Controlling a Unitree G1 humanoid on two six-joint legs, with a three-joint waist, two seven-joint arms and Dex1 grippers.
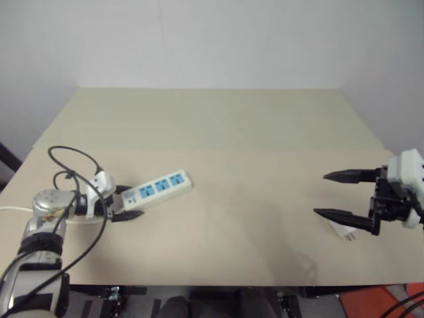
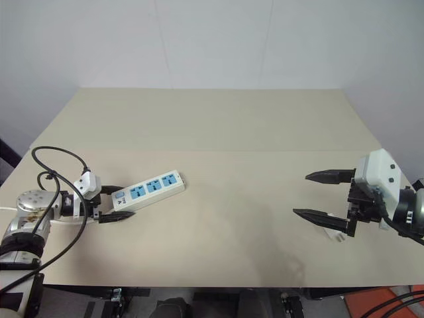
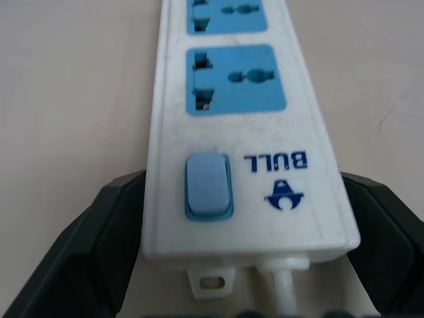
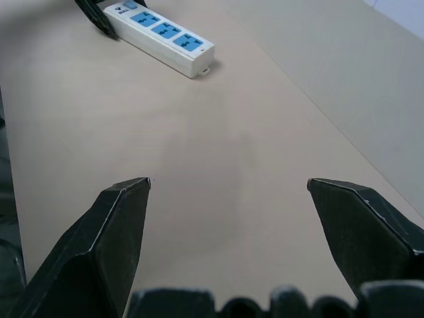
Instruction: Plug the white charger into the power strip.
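Blue "BULL" logo on power strip [image 3: 238,132]

Left arm low at the near left edge, its silver wrist bent inward, and the left black 2-fingered claw [image 2: 114,203] reaches forward and to the right. Its fingers [image 3: 79,245] sit on either side of the switch end of the long white power strip with 3 blue sockets [image 2: 149,191], close against its sides. Over on the right, the right black 2-fingered claw [image 2: 317,195] hangs raised, pointing left, fingers spread wide, nothing between them.
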